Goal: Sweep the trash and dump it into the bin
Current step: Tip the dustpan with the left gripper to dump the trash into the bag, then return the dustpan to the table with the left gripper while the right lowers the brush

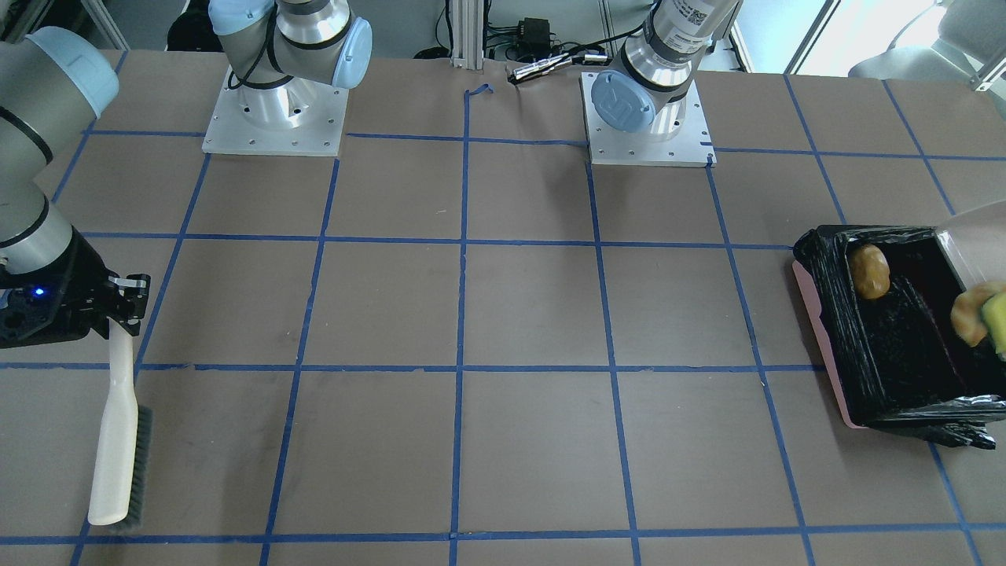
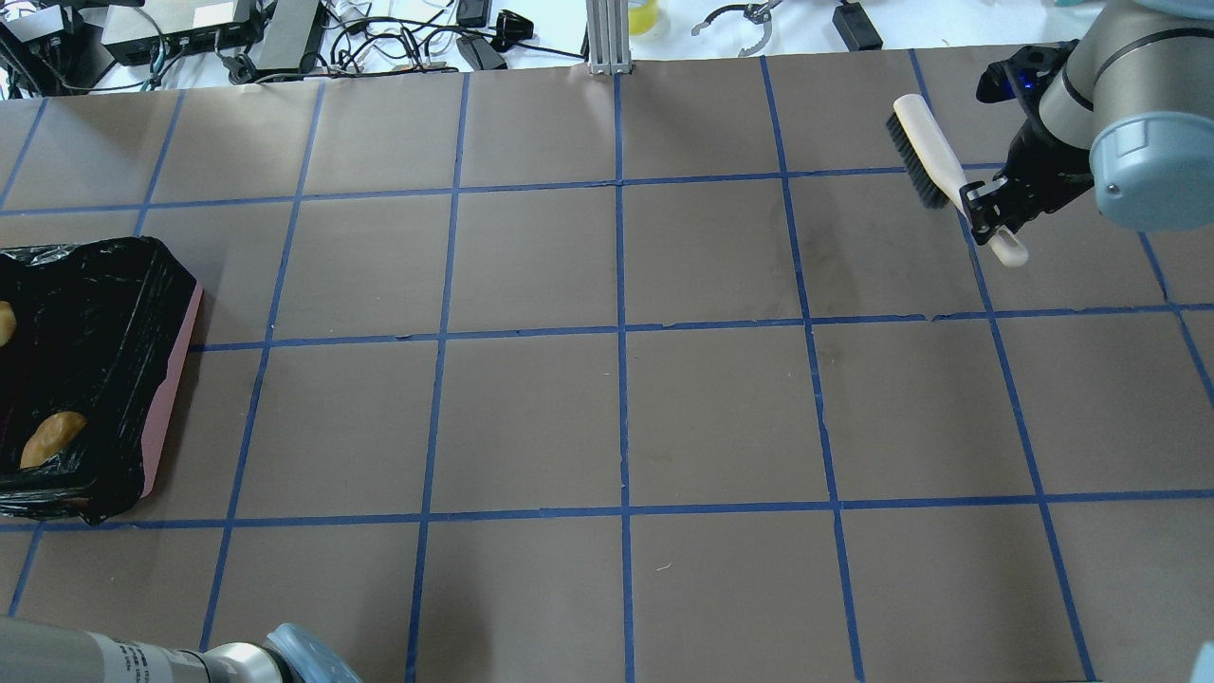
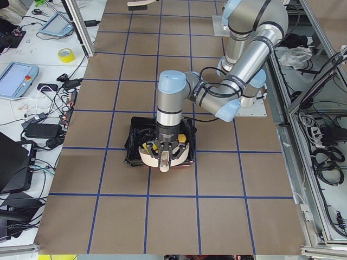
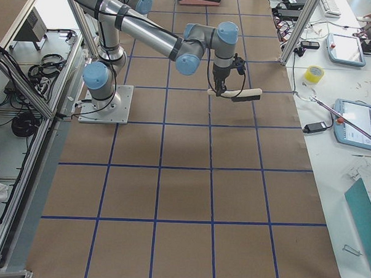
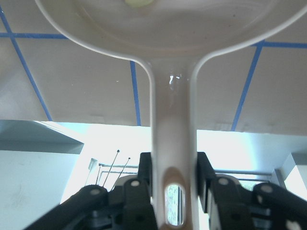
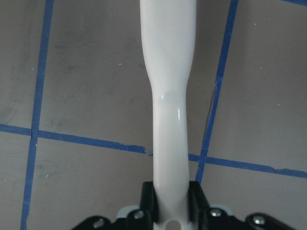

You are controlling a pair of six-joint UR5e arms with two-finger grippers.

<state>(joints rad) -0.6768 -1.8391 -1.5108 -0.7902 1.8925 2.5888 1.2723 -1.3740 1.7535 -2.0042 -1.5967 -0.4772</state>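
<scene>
We count three trash pieces [image 1: 870, 271] at one bin [image 1: 833, 314]; left gripper [image 5: 173, 179] clasps one dustpan [image 5: 172, 96], right gripper [image 6: 171, 199] one brush [image 1: 116, 440].

1. The brown table [image 1: 534, 306] is marked with a grid of blue tape [image 1: 462, 314].
2. The bin [image 1: 837, 330], pink with a black liner, sits near the robot's left end.
3. Two metal base plates [image 1: 236, 141] lie along the robot's side.
</scene>
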